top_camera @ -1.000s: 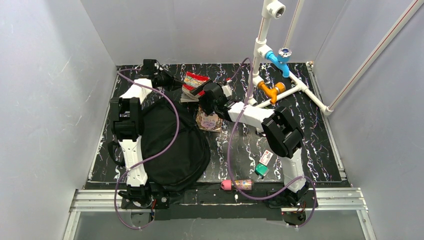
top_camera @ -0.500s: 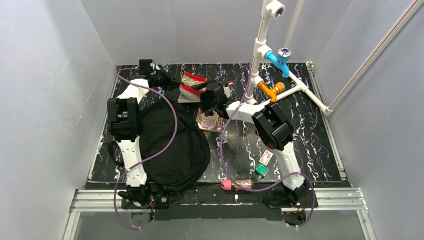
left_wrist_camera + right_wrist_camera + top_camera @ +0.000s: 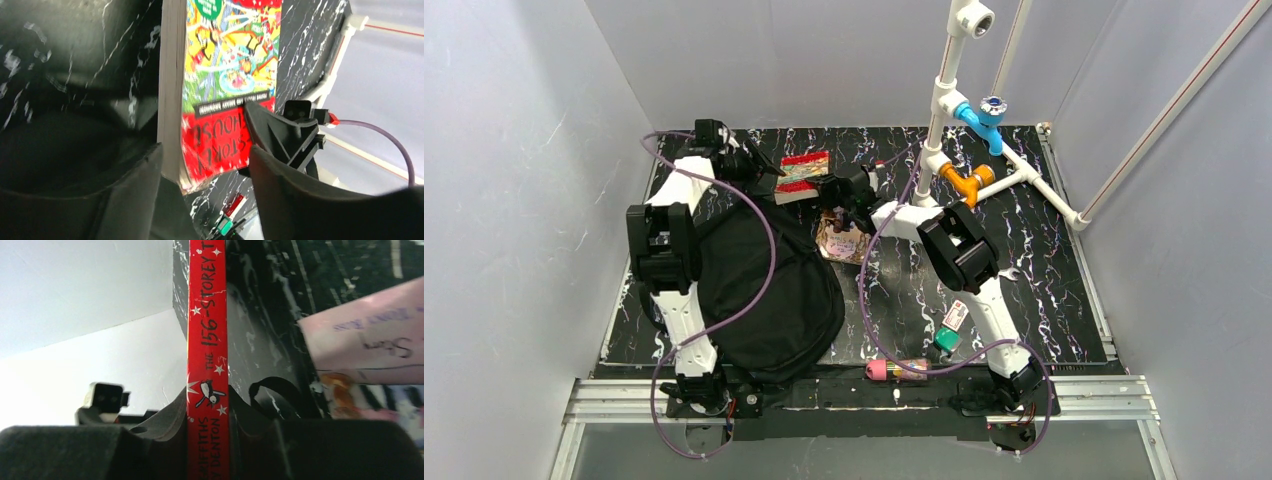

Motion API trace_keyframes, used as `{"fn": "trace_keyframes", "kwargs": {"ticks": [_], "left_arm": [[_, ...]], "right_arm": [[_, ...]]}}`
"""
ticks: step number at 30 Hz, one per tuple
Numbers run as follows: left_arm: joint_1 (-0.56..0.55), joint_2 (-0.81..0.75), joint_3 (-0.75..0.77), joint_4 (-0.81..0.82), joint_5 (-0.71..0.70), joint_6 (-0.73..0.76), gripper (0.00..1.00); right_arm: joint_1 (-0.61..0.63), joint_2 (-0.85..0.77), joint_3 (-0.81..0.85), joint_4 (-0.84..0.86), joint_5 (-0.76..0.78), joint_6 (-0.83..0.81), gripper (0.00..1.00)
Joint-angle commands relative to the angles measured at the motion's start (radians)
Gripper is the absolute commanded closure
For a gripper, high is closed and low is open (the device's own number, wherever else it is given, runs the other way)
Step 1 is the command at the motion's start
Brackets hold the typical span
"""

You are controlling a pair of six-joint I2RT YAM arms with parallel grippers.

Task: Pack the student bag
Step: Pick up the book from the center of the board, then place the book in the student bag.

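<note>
The student bag, a big black backpack, lies on the left of the table by the left arm. A red picture book hangs just past its far end. My right gripper is shut on the book's red spine, which runs straight up between the jaws of the right gripper. My left gripper stands open at the book's other end. In the left wrist view the book sits between the spread jaws of the left gripper, apart from both.
A second, pinkish book lies beside the bag's far right corner. A pink pencil case, a green item and a red-and-white item sit near the right arm's base. A white pipe frame with blue and orange fittings stands at the back right.
My left gripper has let go of the book and opened. My right gripper has shut on the book's spine. The book has turned flatter and shifted a little left.
</note>
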Motion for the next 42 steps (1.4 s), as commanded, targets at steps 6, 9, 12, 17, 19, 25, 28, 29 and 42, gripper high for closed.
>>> {"fn": "trace_keyframes", "kwargs": {"ticks": [6,9,12,17,19,25,28,29,42], "left_arm": [[-0.014,-0.601,-0.179,-0.291,-0.548,0.309,0.07],[-0.043,-0.808,-0.329,-0.23,-0.681,0.339,0.05],[-0.052,-0.967,-0.457,-0.206,-0.659,0.364,0.05],[-0.054,-1.125,-0.615,-0.24,-0.494,0.381,0.06],[-0.054,-1.17,-0.668,-0.242,-0.424,0.381,0.07],[-0.058,-1.301,-0.776,-0.252,-0.285,0.322,0.09],[-0.127,-1.351,-0.838,-0.247,-0.267,0.304,0.03],[-0.23,-1.332,-0.822,-0.278,-0.382,0.334,0.02],[-1.19,-0.637,-0.678,-0.342,-1.358,0.173,0.03]], "right_arm": [[0.007,-0.038,0.178,-0.051,0.035,-0.233,0.93],[0.029,-0.044,0.221,-0.079,0.044,-0.326,0.98],[0.056,-0.063,0.258,-0.147,0.07,-0.492,0.99],[0.1,-0.148,0.192,-0.154,0.122,-0.846,0.99],[0.111,-0.183,0.152,-0.155,0.119,-0.982,0.99],[0.142,-0.22,0.195,-0.282,0.119,-1.472,0.99],[0.234,-0.316,0.297,-0.391,0.524,-1.854,0.99],[0.288,-0.333,0.369,-0.478,0.681,-1.9,0.99],[0.38,-0.979,-0.076,-0.713,0.696,-1.636,0.99]]}}
